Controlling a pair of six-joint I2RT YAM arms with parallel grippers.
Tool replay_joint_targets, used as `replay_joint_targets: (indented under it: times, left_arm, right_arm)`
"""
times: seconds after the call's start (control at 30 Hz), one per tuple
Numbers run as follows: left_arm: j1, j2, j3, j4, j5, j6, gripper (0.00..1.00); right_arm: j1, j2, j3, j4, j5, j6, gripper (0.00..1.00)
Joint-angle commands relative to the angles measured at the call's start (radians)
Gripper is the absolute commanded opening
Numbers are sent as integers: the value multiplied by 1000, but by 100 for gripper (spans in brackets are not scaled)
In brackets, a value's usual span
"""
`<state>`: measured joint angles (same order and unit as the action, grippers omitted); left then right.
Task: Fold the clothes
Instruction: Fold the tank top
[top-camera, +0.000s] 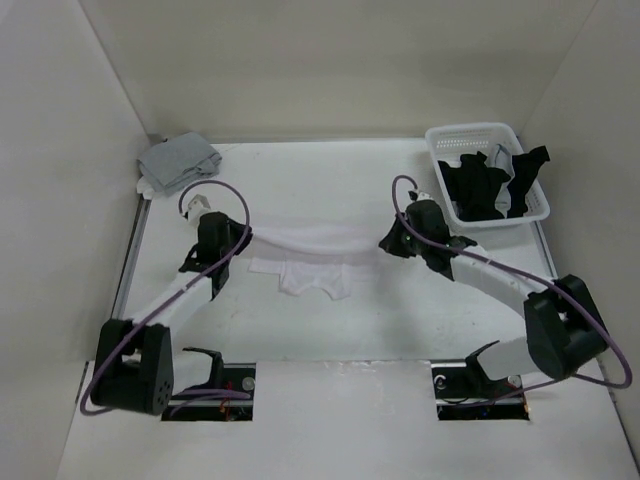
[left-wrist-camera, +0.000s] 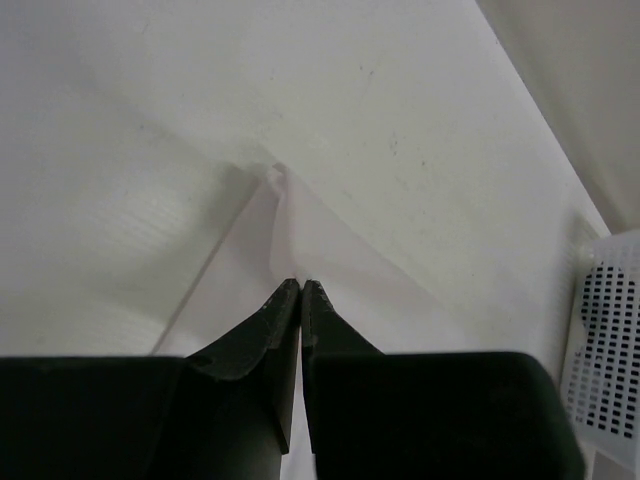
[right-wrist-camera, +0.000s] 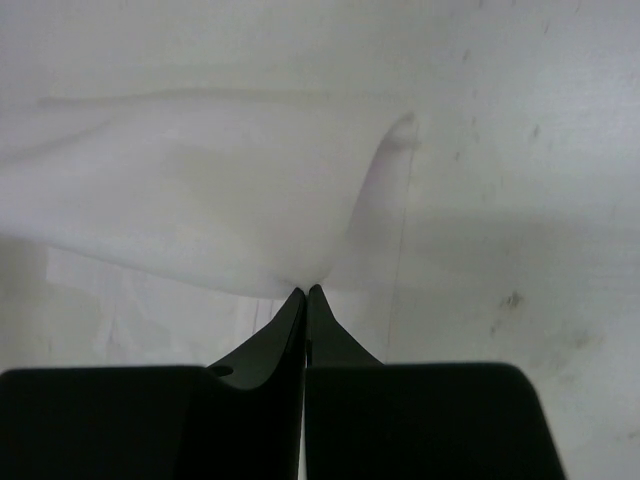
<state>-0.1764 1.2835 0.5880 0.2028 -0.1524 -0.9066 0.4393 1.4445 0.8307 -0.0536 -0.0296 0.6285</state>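
A white top (top-camera: 312, 240) hangs stretched between my two grippers above the middle of the table, its lower part (top-camera: 310, 280) resting on the surface. My left gripper (top-camera: 243, 236) is shut on the top's left edge; the left wrist view has the jaws (left-wrist-camera: 301, 283) pinching thin white fabric (left-wrist-camera: 300, 230). At the other edge, my right gripper (top-camera: 384, 243) is shut too, its fingertips (right-wrist-camera: 306, 290) closed on the white cloth (right-wrist-camera: 200, 190). A folded grey top (top-camera: 178, 160) lies at the back left. Black clothes (top-camera: 490, 185) fill the basket.
A white slotted plastic basket (top-camera: 470, 135) stands at the back right, its wall also at the right edge of the left wrist view (left-wrist-camera: 610, 350). White walls enclose the table at the left, back and right. Purple cables loop off both arms.
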Motion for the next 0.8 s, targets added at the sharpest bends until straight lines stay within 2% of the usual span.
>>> replay_joint_targets:
  times: [0.0, 0.23, 0.37, 0.47, 0.6, 0.7, 0.77]
  left_arm:
    - [15, -168, -95, 35, 27, -18, 3]
    - [48, -442, -227, -97, 77, -12, 4]
    - [48, -573, -284, -195, 100, -6, 4]
    - [53, -625, -332, -244, 100, 5, 5]
    - [59, -609, -398, -256, 112, -3, 8]
    - [68, -607, -412, -273, 108, -15, 23]
    - [88, -633, -395, -301, 103, -14, 33]
  right_arm:
    - [60, -110, -85, 47, 71, 25, 1]
    - [183, -255, -252, 0, 137, 62, 1]
    - [203, -295, -326, -12, 149, 86, 2]
    - [218, -306, -352, -15, 137, 112, 4]
    - [229, -245, -337, -34, 146, 122, 6]
    - [229, -225, -331, -43, 152, 129, 20]
    - [229, -249, -331, -49, 169, 131, 34]
